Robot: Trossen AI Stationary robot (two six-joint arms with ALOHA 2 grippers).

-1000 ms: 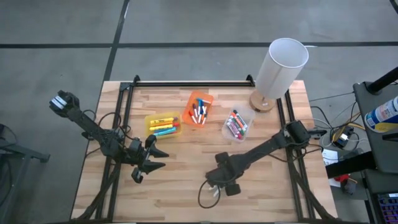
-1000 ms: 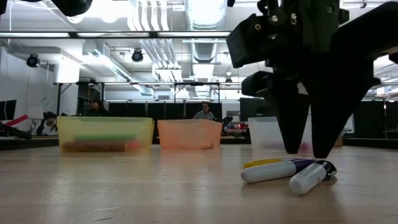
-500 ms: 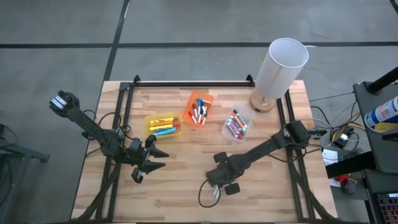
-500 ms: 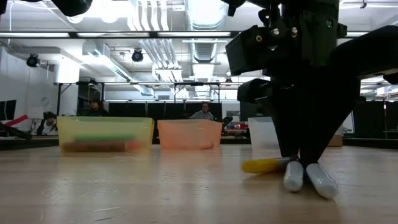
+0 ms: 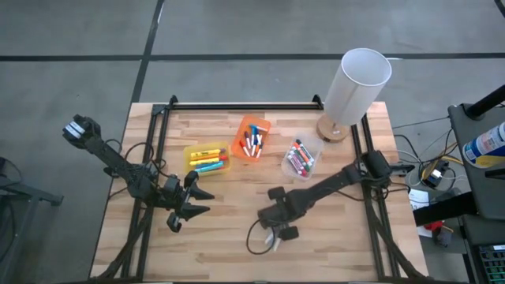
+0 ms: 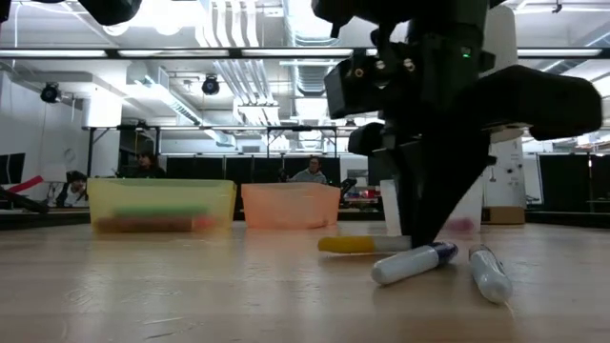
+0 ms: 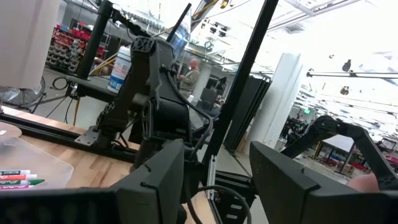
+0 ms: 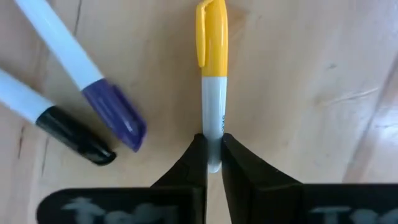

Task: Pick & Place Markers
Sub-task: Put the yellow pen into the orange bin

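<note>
lit evenly from overhead, ceiling strips (image 6: pixel 315 52) glaring white above the table (image 6: pixel 191 286). casting soft shadows under the markers (image 8: pixel 211 87). blurring the yellow bin (image 6: pixel 160 206) and the room behind it; silhouetting dark fingers (image 7: pixel 155 186) against the lit room.

Open wood table (image 5: pixel 221 237) along front edge. Back row blocked: yellow bin (image 5: pixel 207 158), orange bin (image 5: pixel 252 139), clear bin (image 5: pixel 301 158), white lamp (image 5: pixel 357 83). Purple-capped marker (image 6: pixel 412 263) and black-capped marker (image 6: pixel 489 272) crowd right gripper (image 8: pixel 212 163).
</note>
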